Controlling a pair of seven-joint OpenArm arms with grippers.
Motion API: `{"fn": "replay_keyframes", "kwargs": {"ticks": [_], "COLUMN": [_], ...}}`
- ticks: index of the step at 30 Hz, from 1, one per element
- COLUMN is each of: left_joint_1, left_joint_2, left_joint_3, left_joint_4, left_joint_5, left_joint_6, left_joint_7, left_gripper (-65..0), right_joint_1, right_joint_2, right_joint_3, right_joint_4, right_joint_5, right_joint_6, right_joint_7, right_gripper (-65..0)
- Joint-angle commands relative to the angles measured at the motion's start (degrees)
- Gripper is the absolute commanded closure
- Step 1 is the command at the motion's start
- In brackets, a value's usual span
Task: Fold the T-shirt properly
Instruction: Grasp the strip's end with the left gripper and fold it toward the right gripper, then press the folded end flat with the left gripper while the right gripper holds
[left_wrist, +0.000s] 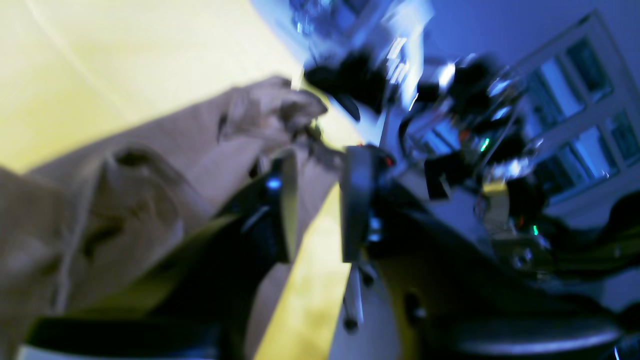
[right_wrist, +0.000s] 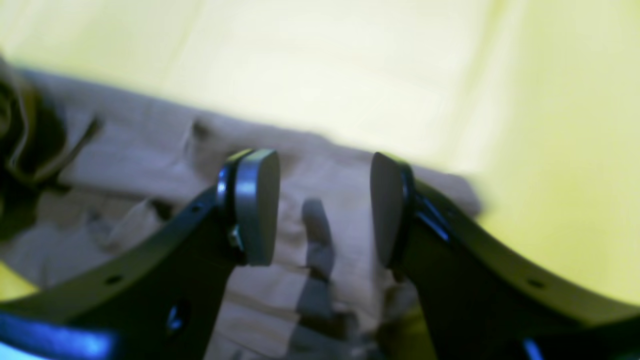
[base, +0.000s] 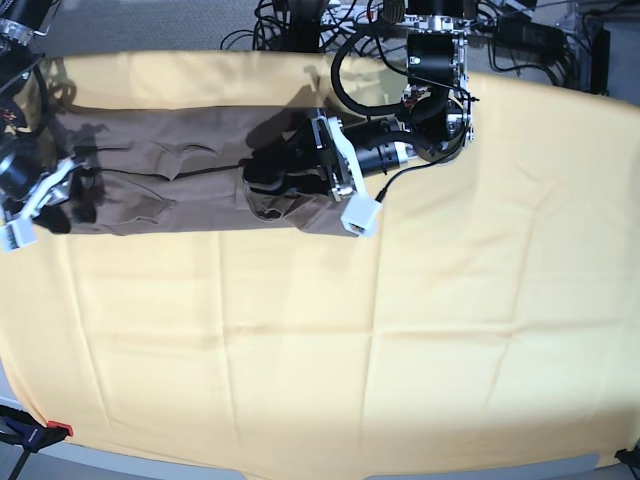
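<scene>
The T-shirt (base: 190, 185) lies as a long taupe band across the far left part of the counter (base: 450, 330), on the yellow cloth (base: 300, 380), already folded lengthwise into a strip running left to right. The left gripper (base: 290, 185) sits high above the strip's right end, arm reaching in from the far side; in the left wrist view its pads stand a little apart with shirt fabric bunched in and around the gap, but the view is blurred, so whether it is actually pinching the cloth cannot be told. The right gripper (right_wrist: 325, 207) is at the strip's left end, jaws clearly parted, nothing between the pads, shirt fabric directly below them in the right wrist view. Step in hand looks like the crosswise fold: both ends being addressed so one end can be carried over the other. Next move likely calls for the right gripper to drop onto the left end and close on both layers near the edge, then lift in step with the other arm and lay the end flat without dragging the yellow cloth. Risk: catching only the top layer, or the thin fabric slipping.
</scene>
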Motion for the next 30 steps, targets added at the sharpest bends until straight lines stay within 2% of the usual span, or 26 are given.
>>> {"fn": "replay_keyframes", "kwargs": {"ticks": [1, 4, 5, 6, 8, 11, 13, 17, 21, 26, 30], "left_joint_1": [-0.7, -0.7, -0.7, -0.7, -0.7, -0.7, -0.7, -0.7, -0.7, -0.7, -0.7], "left_joint_2": [0.6, 0.7, 0.7, 0.7, 0.7, 0.7, 0.7, 0.7, 0.5, -0.8, -2.4], "left_joint_3": [1.2, 2.7, 2.7, 2.6, 1.5, -1.0, -2.8, -7.4, -13.9, -19.8, -20.2], "left_joint_4": [1.0, 1.0, 1.2, 1.5, 2.7, 3.6, 3.6, 3.6, 3.6, 3.6, 3.5], "left_joint_5": [-1.5, -1.2, -1.7, -3.2, -6.3, -7.1, -7.0, -5.2, -5.7, -10.8, -4.0], "left_joint_6": [-0.5, -0.5, -0.5, -0.5, -0.5, -0.5, -0.5, -0.5, -0.5, -0.5, -0.5], "left_joint_7": [-0.7, -0.4, -0.5, -0.5, -0.5, -0.3, 2.0, 2.3, -0.2, -0.5, -0.6], "left_gripper": [-14.5, -18.2, -17.6, -13.9, 0.0, 0.0, 0.0, 0.0, 0.0, 0.0, 0.0], "right_joint_1": [0.2, 0.2, 0.2, 0.2, 0.2, 0.2, 0.2, 0.4, 0.3, 0.3, 0.3], "right_joint_2": [1.3, 1.8, 1.8, 1.8, 1.8, 1.8, 1.8, 1.8, 1.8, 1.8, 1.7], "right_joint_3": [1.7, 4.3, 4.9, 5.3, 5.7, 5.6, 5.7, 5.7, 5.7, 5.7, 5.7], "right_joint_4": [1.3, 1.6, 1.6, 1.6, 1.6, 1.6, 1.6, 1.6, 1.6, 1.6, 1.6], "right_joint_5": [1.3, 3.7, 4.1, 4.3, 4.3, 4.3, 4.2, 3.7, -0.7, -3.3, -3.5], "right_joint_6": [0.0, 0.0, 0.0, 0.0, 0.0, 0.0, -0.1, -2.7, -5.3, -7.8, -7.7], "right_joint_7": [0.8, 0.7, 0.7, 0.7, 0.3, -0.8, -0.8, -0.6, -0.5, -0.5, -0.5], "right_gripper": [-32.4, -32.4, -32.4, -32.3, -30.9, -29.5, -29.5, -30.0, -30.5, -32.0, -31.9]}}
